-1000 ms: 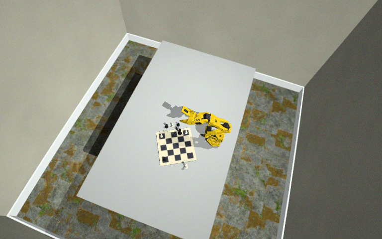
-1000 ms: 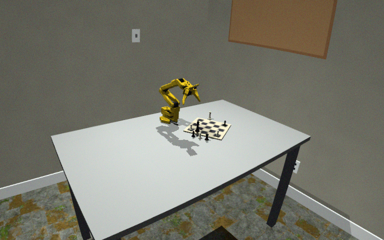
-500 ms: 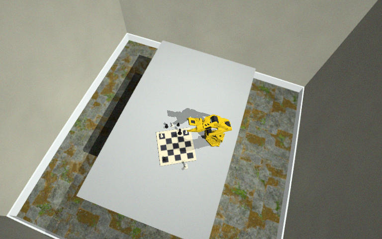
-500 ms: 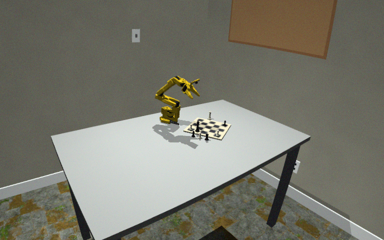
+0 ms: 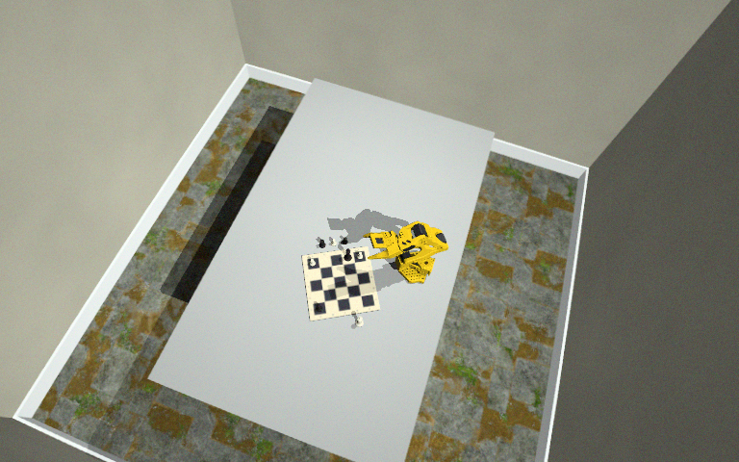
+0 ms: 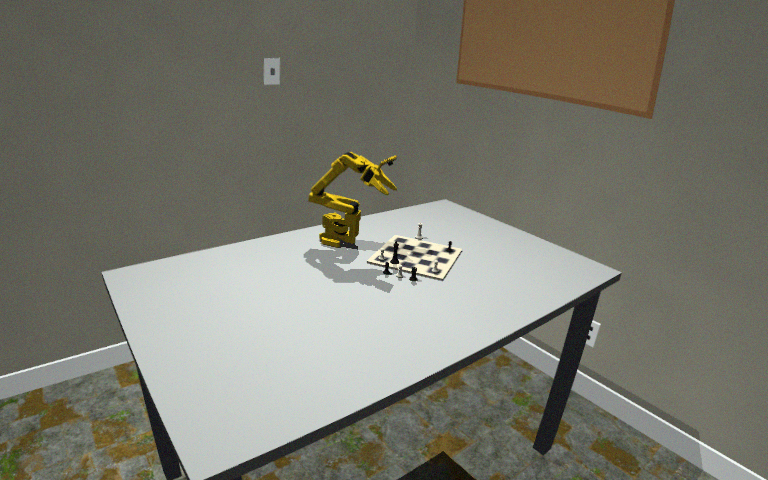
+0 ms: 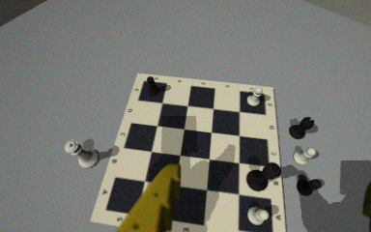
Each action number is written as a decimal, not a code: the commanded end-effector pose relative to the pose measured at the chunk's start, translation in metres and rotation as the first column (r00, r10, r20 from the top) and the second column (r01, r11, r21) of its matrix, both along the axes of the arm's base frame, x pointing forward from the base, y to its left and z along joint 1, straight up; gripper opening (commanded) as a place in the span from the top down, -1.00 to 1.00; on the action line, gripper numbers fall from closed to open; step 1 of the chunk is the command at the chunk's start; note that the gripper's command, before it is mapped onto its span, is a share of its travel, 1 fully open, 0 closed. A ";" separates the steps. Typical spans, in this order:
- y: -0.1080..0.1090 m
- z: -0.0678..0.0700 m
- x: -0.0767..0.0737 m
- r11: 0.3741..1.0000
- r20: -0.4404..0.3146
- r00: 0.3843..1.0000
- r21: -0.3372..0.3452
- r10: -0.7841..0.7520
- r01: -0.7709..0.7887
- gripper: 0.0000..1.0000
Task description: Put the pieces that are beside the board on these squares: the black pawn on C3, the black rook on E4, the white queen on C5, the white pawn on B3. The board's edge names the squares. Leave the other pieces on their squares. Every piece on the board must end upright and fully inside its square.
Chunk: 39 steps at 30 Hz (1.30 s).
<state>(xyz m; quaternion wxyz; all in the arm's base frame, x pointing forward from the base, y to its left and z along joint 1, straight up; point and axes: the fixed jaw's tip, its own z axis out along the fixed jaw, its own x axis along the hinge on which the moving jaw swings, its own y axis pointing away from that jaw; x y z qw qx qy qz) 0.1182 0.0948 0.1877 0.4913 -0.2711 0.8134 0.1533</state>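
Note:
The chessboard (image 5: 354, 277) (image 6: 430, 251) (image 7: 145, 115) lies on the grey table. Beside one edge stand a black rook (image 5: 321, 242) (image 6: 413, 274) (image 7: 300, 128), a white pawn (image 5: 331, 240) (image 6: 400, 272) (image 7: 304, 156) and a black pawn (image 5: 344, 240) (image 6: 387, 268) (image 7: 307, 186). The white queen (image 5: 358, 320) (image 6: 419, 230) (image 7: 79, 154) stands upright beside the opposite edge. My gripper (image 5: 376, 245) (image 6: 387, 183) hangs high above the board's near edge, partly open and empty. One yellow jaw (image 7: 159, 203) shows in the wrist view, and a sliver of the other at the right edge.
On the board stand a tall black piece (image 5: 347, 254) (image 6: 395, 253) (image 7: 261, 176), two white pawns (image 7: 254, 98) (image 7: 257, 214) and a black pawn (image 5: 318, 307) (image 6: 449, 246) (image 7: 152, 87). The arm's base (image 5: 414, 269) (image 6: 339, 229) sits on the table beside the board.

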 end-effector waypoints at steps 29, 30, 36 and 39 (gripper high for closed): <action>0.000 -0.004 -0.001 1.000 -0.020 1.000 -0.022 0.009 -0.009 0.21; 0.000 -0.003 -0.001 1.000 -0.023 1.000 -0.024 0.008 -0.008 0.21; 0.002 0.003 0.006 0.999 -0.060 0.998 -0.050 -0.007 0.004 0.27; 0.004 0.007 0.012 0.997 -0.091 0.996 -0.071 -0.019 0.013 0.31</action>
